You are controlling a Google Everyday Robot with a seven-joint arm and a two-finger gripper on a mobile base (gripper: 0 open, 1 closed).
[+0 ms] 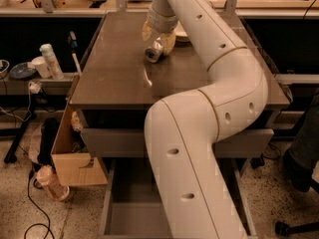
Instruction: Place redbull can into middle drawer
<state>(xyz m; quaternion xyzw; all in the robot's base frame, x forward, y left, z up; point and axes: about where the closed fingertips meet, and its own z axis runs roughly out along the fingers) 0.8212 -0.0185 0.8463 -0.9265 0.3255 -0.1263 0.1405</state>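
Tabletop (114,78) spreads brown beneath my gripper (157,43), which hangs over its far end. Middle drawer (129,220) stands pulled out well below the gripper and toward the camera, floor bare. White bowl (181,34) sits just beside the gripper, partly behind my arm. Redbull can (154,53) lies on its side directly under the gripper, 1 round end toward the camera, long axis running away. My gripper has not closed on it yet.

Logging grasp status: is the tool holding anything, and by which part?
Nothing yet. The tool sits over the redbull can lying at the far end of the tabletop; no firm hold shows.
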